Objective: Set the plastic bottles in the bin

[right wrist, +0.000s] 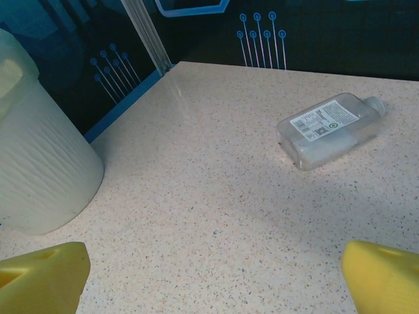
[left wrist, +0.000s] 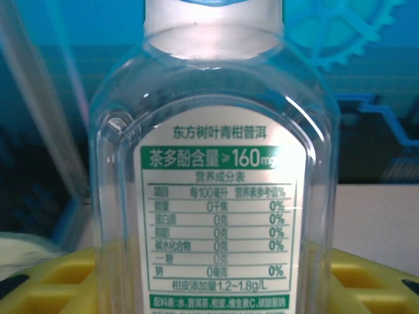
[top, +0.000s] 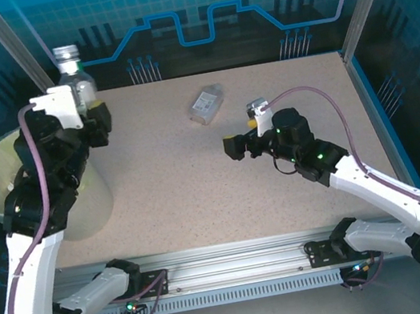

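Item 1, upright bottle, green-and-white label. You can read:
- heading 东方树叶青柑普洱
- green band 茶多酚含量≥160mg
- table title 营养成分表
- rows 0千焦 and 0克, each 0%
- foot line 柑皮添加量1.2~1.8g/L

Item 2, lying bottle on the worktop, white label. Its print and code marks are too small for you to read.

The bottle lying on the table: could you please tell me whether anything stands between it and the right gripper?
Nothing visible does. Only bare table lies between the open right gripper and the lying bottle; the bin stands well off to one side, by the table's left edge.
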### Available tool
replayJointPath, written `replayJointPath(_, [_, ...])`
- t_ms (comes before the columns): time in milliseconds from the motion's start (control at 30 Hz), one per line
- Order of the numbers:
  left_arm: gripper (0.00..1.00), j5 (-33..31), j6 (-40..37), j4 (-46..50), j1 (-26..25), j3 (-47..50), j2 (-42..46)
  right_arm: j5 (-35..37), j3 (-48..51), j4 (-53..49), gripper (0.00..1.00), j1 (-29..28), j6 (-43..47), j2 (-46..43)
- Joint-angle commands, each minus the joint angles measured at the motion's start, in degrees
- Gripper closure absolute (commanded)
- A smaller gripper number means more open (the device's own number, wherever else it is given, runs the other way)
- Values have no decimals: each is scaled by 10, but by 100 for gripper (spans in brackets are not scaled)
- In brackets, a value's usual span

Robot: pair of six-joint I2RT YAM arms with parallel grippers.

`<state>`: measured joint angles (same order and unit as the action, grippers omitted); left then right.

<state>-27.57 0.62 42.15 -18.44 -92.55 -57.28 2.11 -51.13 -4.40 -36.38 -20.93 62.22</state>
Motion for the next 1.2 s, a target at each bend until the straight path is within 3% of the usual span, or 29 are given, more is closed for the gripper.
replayJointPath(0, [58,-161,-42,19,2,-16,0,-14,-23,21,0,-8,-1,10])
replayJointPath(67, [58,-201,-58,4,11,-10,-2,-20,-28,20,0,-8,-2,16])
replayJointPath(233, [58,-205,-58,3,59,-6,-5,-25,-34,14,0,-8,-2,22])
replayJointPath(667, [58,-190,-56,6,266,48,-26,-22,-40,-11,0,-9,11,15])
replayJointPath(1000, [56,-73,66,77,450,89,-41,-31,-55,-20,0,-9,21,23])
replayJointPath(1167, [45,-37,104,106,498,102,-62,-37,-68,-26,0,-9,22,31])
